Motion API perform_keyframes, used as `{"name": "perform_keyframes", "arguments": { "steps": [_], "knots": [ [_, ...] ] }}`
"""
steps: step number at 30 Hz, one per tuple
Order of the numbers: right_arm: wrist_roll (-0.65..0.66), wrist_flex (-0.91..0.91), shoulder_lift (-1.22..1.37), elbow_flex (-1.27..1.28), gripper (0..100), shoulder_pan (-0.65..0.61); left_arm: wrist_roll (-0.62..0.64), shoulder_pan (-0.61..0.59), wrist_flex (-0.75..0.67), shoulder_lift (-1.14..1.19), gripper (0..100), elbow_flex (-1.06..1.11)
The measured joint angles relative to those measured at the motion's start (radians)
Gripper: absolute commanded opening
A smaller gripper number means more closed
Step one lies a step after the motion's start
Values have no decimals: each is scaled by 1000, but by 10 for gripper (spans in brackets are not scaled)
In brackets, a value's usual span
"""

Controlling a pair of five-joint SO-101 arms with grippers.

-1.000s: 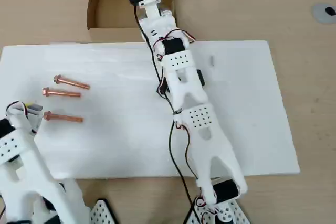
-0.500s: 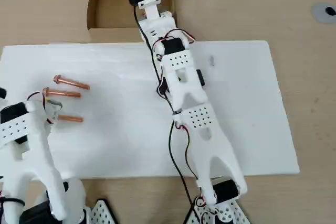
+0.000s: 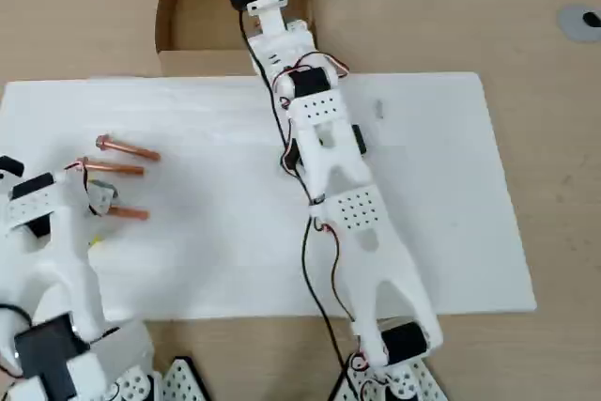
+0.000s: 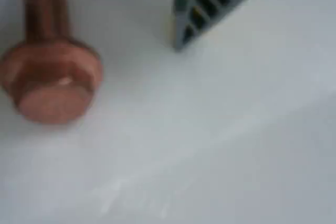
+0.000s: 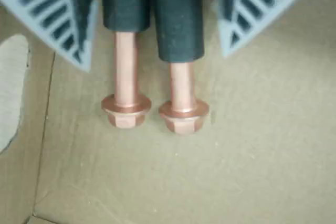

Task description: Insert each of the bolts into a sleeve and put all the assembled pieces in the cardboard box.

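Right end effector [image 5: 157, 56] spread astride two sleeved bolts [image 5: 181, 85] in the cardboard box [image 5: 252, 156]. Three bare bolts [image 3: 111, 167] on the sheet [image 3: 207, 232], left end effector [image 3: 94, 199] alongside (grip: cannot tell).

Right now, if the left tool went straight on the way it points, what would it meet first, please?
Probably the sheet, right beside the head of the bolt nearest the arms. The left tool sits low by that bolt, so it might touch the bolt first; depth is unclear.
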Motion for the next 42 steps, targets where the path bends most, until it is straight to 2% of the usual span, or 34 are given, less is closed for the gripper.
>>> {"name": "perform_keyframes", "arguments": {
  "steps": [6, 9, 12, 16, 22, 29, 33, 36, 42],
  "knots": [
    [-2, 25, -3, -6, 200, 0, -5, 0, 80, 123, 84, -135],
    [-2, 28, -3, -9, 200, 0, -58, 11, 77, 178, 0, -216],
    [-2, 28, -3, -9, 200, 0, -104, 18, 72, 213, 3, -267],
    [-2, 28, -3, -9, 200, 0, -121, 18, 141, 245, 3, -331],
    [-2, 28, -3, -9, 200, 0, -161, 8, 364, 267, 3, -486],
    [-2, 44, -5, -11, 200, 0, -195, 8, 651, 267, 3, -802],
    [-2, 135, -28, -26, 200, 0, -256, 8, 784, 267, 2, -988],
    [-21, 219, -81, -25, 200, -2, -345, 8, 810, 264, 2, -1074],
    [-218, 462, -318, -23, 200, -3, -506, 21, 818, 89, 2, -1068]
  ]
}}
